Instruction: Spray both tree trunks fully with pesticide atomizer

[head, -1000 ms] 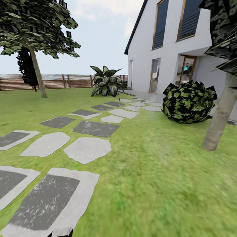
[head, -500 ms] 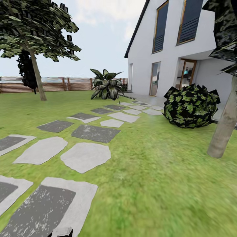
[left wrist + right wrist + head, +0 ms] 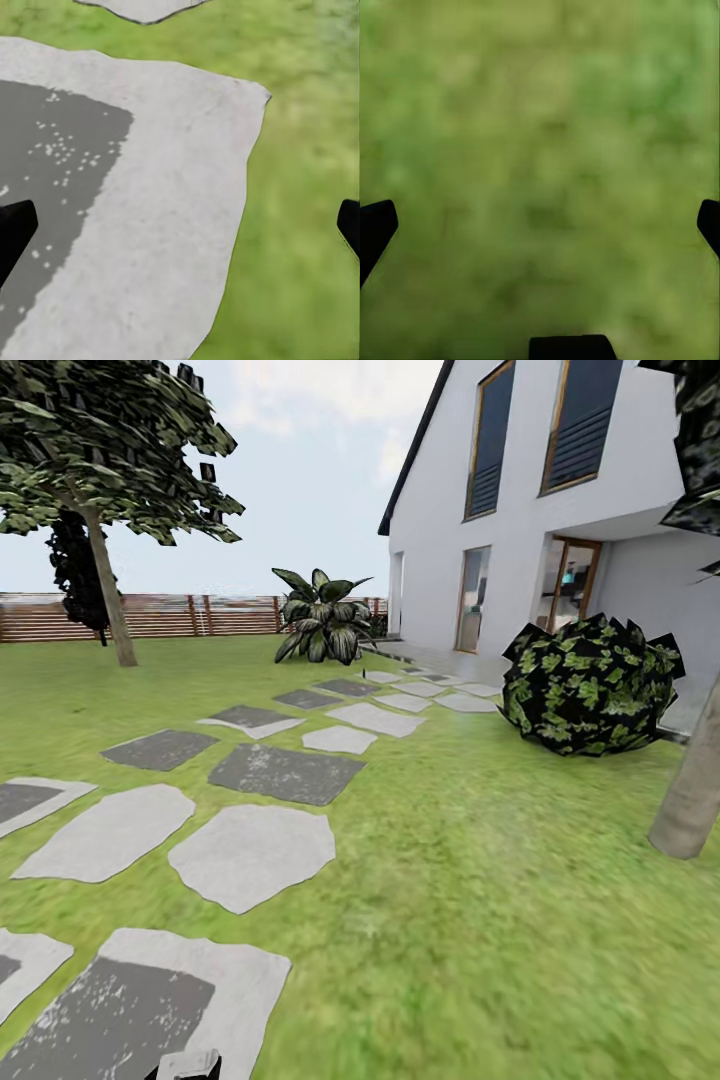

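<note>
Garden lawn [image 3: 480, 880] fenced; one tree trunk [image 3: 690, 800] near right, another [image 3: 108, 600] far left.

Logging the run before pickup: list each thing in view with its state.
left gripper: open, empty, over a stepping stone
right gripper: open, empty, over grass
tree trunk: upright, leaning slightly
far tree: upright
house door: cannot tell
</note>
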